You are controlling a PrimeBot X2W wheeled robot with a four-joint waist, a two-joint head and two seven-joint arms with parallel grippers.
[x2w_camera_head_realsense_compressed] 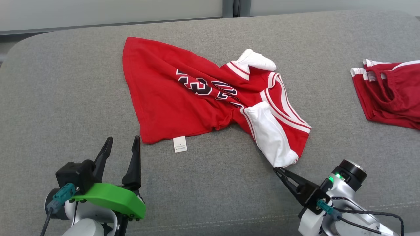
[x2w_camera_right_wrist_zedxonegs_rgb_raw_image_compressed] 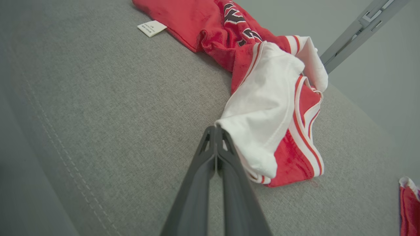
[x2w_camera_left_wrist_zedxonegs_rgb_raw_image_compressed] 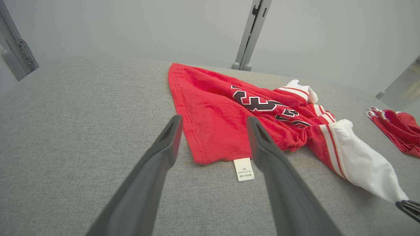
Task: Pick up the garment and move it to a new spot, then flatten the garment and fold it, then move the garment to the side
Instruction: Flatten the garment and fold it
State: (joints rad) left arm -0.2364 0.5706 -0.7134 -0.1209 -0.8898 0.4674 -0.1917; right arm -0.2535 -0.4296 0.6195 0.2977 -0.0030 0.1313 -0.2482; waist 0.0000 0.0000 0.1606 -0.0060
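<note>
The garment (x2w_camera_head_realsense_compressed: 164, 91), a red jersey with dark numerals and white sleeves, lies crumpled across the middle of the grey cushioned surface (x2w_camera_head_realsense_compressed: 65, 98). My right gripper (x2w_camera_head_realsense_compressed: 275, 169) is shut on the tip of the near white sleeve (x2w_camera_right_wrist_zedxonegs_rgb_raw_image_compressed: 262, 108), which is drawn to a point at the fingertips (x2w_camera_right_wrist_zedxonegs_rgb_raw_image_compressed: 216, 128). My left gripper (x2w_camera_head_realsense_compressed: 123, 139) stands open just short of the jersey's near hem corner (x2w_camera_left_wrist_zedxonegs_rgb_raw_image_compressed: 213, 108), not touching it. In the left wrist view the left gripper (x2w_camera_left_wrist_zedxonegs_rgb_raw_image_compressed: 214, 119) frames that corner. The white care label (x2w_camera_left_wrist_zedxonegs_rgb_raw_image_compressed: 244, 168) lies flat beside the hem.
A second red garment with white trim (x2w_camera_head_realsense_compressed: 390, 95) lies bunched at the far right. The cushion's stitched front edge (x2w_camera_head_realsense_compressed: 229, 223) runs near my arms. A pale wall and a metal post (x2w_camera_head_realsense_compressed: 229, 8) stand behind the surface.
</note>
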